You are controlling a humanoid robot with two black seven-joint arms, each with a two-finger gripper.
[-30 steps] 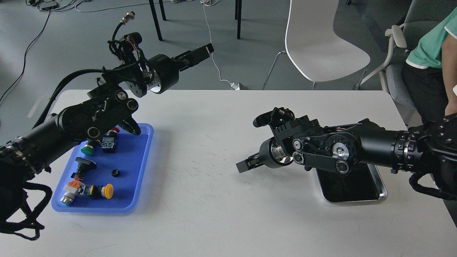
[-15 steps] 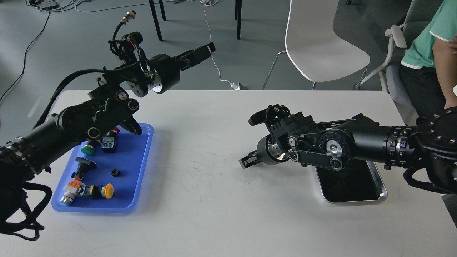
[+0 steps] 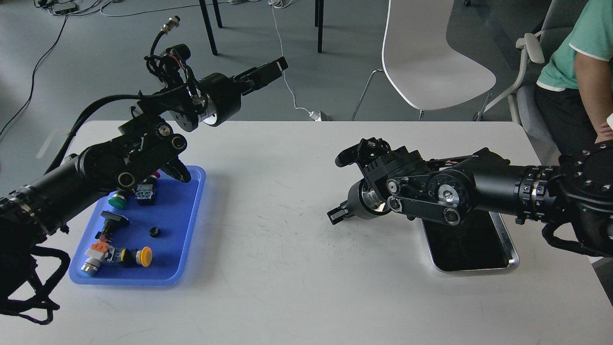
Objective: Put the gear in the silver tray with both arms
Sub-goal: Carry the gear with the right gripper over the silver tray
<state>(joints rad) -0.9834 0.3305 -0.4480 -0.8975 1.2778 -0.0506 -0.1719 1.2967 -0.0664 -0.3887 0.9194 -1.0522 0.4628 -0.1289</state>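
Observation:
A small black gear [image 3: 153, 232] lies in the blue plastic tray [image 3: 191, 225] at the left of the white table. The silver tray [image 3: 511, 261], with a dark mirror-like bottom, lies at the right, partly hidden under my right arm. My left gripper [image 3: 270, 69] is raised above the table's far edge, well away from the blue tray; I cannot tell whether its fingers are pressed together or apart. My right gripper [image 3: 336, 214] hangs low over the table just left of the silver tray; it is dark and small, and nothing shows in it.
The blue tray also holds several push-button parts: a green one [image 3: 117, 201], a yellow one [image 3: 143, 257], a black one [image 3: 112, 220]. A white chair [image 3: 431, 62] stands behind the table. A person in a green shirt [image 3: 579, 43] sits at the far right.
My right gripper has closed and dipped slightly, staying roughly in place. My left arm has barely moved. The person at the right has shifted.

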